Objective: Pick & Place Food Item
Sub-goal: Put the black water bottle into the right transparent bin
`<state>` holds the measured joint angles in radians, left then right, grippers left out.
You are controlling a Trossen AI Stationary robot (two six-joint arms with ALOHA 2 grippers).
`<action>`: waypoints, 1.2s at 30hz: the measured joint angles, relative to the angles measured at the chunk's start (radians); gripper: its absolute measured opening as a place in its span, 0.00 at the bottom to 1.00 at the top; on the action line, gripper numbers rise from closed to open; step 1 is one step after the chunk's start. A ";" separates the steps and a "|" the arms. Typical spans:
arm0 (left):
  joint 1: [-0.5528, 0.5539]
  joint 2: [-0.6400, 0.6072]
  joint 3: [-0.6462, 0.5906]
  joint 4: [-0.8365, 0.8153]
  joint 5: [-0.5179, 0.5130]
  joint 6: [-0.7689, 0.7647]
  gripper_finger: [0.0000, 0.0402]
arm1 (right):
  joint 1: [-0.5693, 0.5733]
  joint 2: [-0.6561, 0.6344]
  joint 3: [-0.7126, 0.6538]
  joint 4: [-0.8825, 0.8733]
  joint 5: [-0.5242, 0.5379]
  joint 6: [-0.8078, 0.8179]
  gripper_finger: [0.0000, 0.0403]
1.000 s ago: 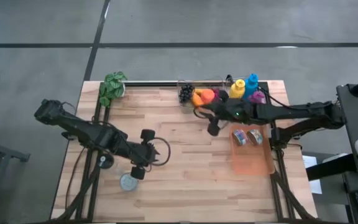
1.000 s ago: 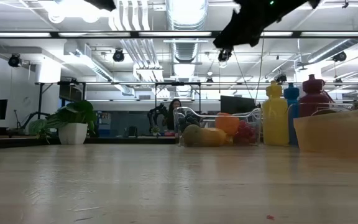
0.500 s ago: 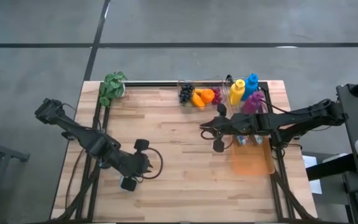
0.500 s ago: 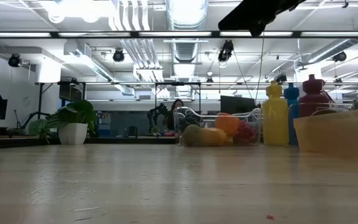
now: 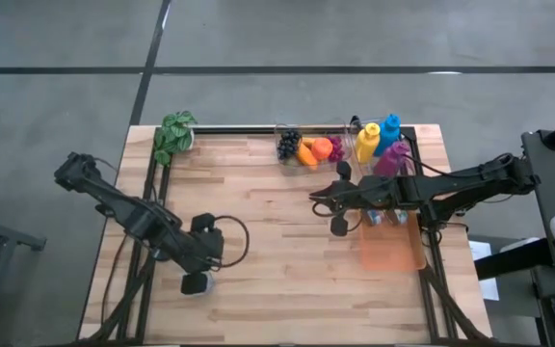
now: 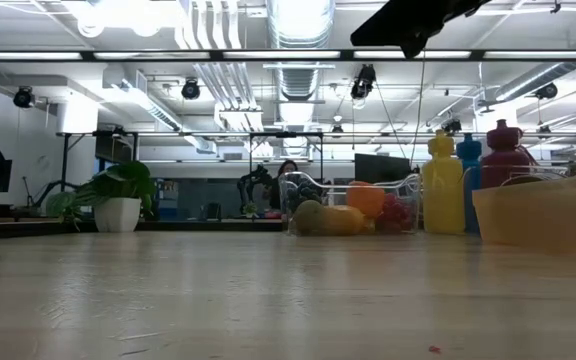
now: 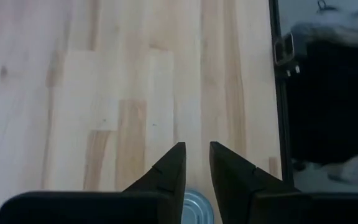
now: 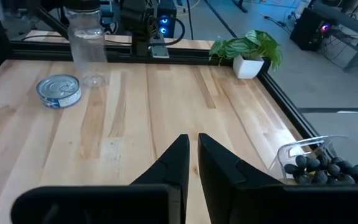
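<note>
Silver tin can (image 8: 59, 91) on the wooden table (image 5: 287, 289), near-left area, directly under the left gripper (image 7: 196, 167). Fingers nearly together, narrow gap, can rim (image 7: 196, 208) visible between them; not clamped. Right gripper (image 8: 192, 163) hovering mid-table beside the orange bin (image 5: 390, 249), fingers almost together, holding nothing. High view hides the can beneath the left arm; right wrist view shows it whole, near a clear jar (image 8: 87, 46). Fruit basket (image 5: 311, 146) at far edge.

Tin can (image 8: 58, 91) & plant (image 8: 250, 53) on table (image 8: 148, 118).
</note>
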<state>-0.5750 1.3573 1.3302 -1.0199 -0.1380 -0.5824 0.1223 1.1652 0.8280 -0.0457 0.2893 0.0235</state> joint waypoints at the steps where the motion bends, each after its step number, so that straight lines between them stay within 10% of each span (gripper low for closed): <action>1: -0.006 0.004 -0.010 0.007 0.005 0.006 0.19 | 0.000 0.000 0.000 0.000 0.000 0.000 0.07; 36: -0.012 0.015 0.300 -0.550 0.220 -0.324 0.19 | 0.000 0.001 -0.021 0.018 0.000 -0.027 0.07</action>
<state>-0.5873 1.3727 1.6302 -1.5700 0.0824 -0.9065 0.1219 1.1664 0.8074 -0.0275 0.2893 -0.0035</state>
